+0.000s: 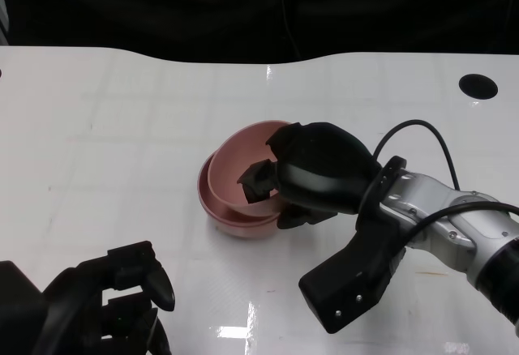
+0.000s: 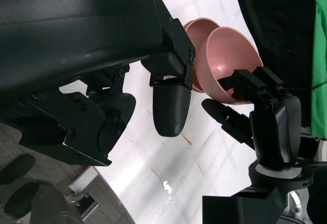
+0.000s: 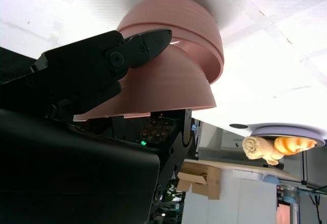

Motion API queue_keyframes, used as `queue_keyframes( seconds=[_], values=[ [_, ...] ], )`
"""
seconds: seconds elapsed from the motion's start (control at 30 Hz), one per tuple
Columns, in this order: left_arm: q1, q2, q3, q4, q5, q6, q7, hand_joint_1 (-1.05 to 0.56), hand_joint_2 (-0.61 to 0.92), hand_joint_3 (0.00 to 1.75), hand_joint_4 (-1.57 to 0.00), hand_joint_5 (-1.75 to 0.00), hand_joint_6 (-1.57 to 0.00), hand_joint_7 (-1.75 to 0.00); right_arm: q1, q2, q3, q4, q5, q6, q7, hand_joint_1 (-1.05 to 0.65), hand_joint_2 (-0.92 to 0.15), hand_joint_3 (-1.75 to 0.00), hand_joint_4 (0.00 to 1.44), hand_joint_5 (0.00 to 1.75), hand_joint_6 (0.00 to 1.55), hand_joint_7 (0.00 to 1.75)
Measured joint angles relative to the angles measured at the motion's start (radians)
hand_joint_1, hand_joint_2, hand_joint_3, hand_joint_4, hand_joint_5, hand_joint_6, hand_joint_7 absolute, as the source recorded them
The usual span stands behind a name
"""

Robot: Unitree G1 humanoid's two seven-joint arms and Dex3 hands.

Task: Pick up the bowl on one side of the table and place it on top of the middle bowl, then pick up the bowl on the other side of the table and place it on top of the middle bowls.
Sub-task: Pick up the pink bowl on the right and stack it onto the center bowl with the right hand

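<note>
The right hand [image 1: 304, 178] grips the rim of a smooth pink round bowl [image 1: 243, 160]: some black fingers [image 1: 258, 181] reach inside the bowl and others press on its outer wall, so the rim is pinched between them. This held bowl is tilted and sits partly inside the upper of two stacked pink bowls [image 1: 223, 213] of the same shape, which stand on the glossy white table [image 1: 122, 128] near its middle. In the right wrist view the three bowls appear nested, the held one at an angle to the lower ones, with a finger [image 3: 138, 47] lying across the outer wall.

The left hand [image 1: 113, 302] holds nothing. It hovers at the near left edge of the table, well apart from the bowls, with its fingers bent inward but not fully closed.

No writing or brand mark can be read on the bowls or hands.

The silver right forearm [image 1: 454, 225] comes in from the right side, low over the table, and its wrist is turned toward the bowls. A black cable [image 1: 422, 132] loops above this wrist.
</note>
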Motion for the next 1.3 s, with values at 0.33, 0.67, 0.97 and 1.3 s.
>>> queue_keyframes(
  seconds=[0.33, 0.67, 0.97, 1.3],
  values=[
    [0.001, -0.003, -0.002, -0.001, 0.007, 0.004, 0.0, 0.29, 0.74, 1.16, -0.75, -1.75, -0.61, -1.75, -0.034, 0.026, 0.021, 0.071, -0.007, 0.009, -0.032, -0.26, -0.92, -0.07, 0.89, 1.75, 0.79, 1.18],
    [0.001, -0.015, -0.006, -0.001, 0.006, 0.005, 0.0, 0.28, 0.74, 1.17, -0.74, -1.75, -0.61, -1.75, -0.063, 0.054, 0.048, 0.158, -0.007, -0.004, -0.081, -0.29, -0.92, -0.15, 0.88, 1.75, 0.74, 1.22],
    [0.001, -0.019, -0.009, -0.001, 0.005, 0.004, 0.0, 0.28, 0.74, 1.17, -0.75, -1.75, -0.61, -1.75, -0.08, 0.07, 0.058, 0.197, -0.006, -0.012, -0.089, -0.3, -0.92, -0.15, 0.87, 1.75, 0.74, 1.17],
    [0.001, -0.02, -0.013, -0.002, 0.006, 0.007, 0.0, 0.28, 0.74, 1.17, -0.75, -1.75, -0.62, -1.75, -0.084, 0.089, 0.081, 0.215, -0.006, -0.008, -0.09, -0.31, -0.92, -0.14, 0.84, 1.75, 0.78, 1.06]
  ],
)
